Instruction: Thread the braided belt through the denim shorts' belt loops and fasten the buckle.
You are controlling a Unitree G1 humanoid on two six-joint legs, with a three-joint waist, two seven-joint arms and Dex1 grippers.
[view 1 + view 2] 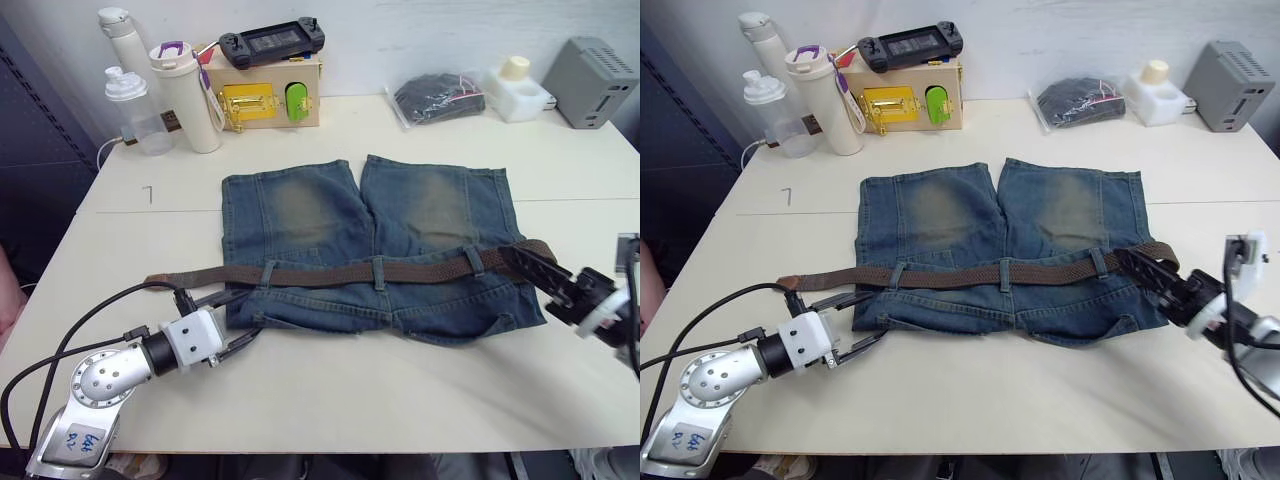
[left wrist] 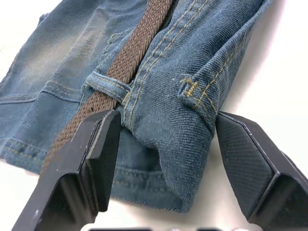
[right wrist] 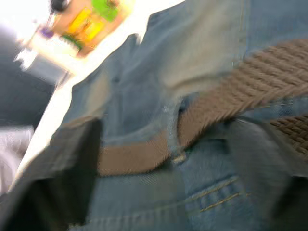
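Observation:
The denim shorts [image 1: 365,225] lie flat on the table, waistband nearest me. The braided belt [image 1: 420,270] runs along the waistband through the belt loops [image 1: 378,272], and its brown tip [image 1: 155,281] trails onto the table at the left. My left gripper [image 1: 240,318] is open, its fingers [image 2: 96,159] on either side of the shorts' left waistband corner [image 2: 187,139], beside a belt loop [image 2: 108,86]. Over the belt's right end, my right gripper [image 1: 515,258] is open, with belt and denim between its fingers [image 3: 72,168]. I cannot make out the buckle.
Along the back edge stand two bottles [image 1: 128,70], a white tumbler [image 1: 185,95], a wooden box with a yellow latch [image 1: 262,100] and a handheld console [image 1: 272,42] on it, a black pouch [image 1: 438,97], a white container [image 1: 518,90] and a grey box [image 1: 590,80].

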